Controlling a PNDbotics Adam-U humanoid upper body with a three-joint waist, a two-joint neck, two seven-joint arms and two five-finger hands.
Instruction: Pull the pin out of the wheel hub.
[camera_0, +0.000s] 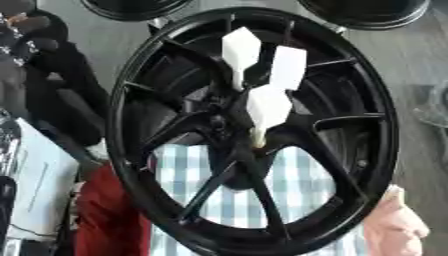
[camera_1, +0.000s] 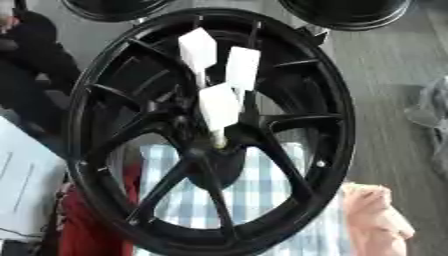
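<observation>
Left hand (camera_0: 24, 35), clearer in left eye view, beside wheel rim (camera_0: 234, 172); grasp cannot be told.

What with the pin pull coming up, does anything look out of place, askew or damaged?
Nothing looks damaged or spilled. A blue-and-white checked cloth shows through the black spoked wheel rim. Three white blocks stand over its hub, each tilted differently; the lowest tops a pale pin at the centre.
</observation>
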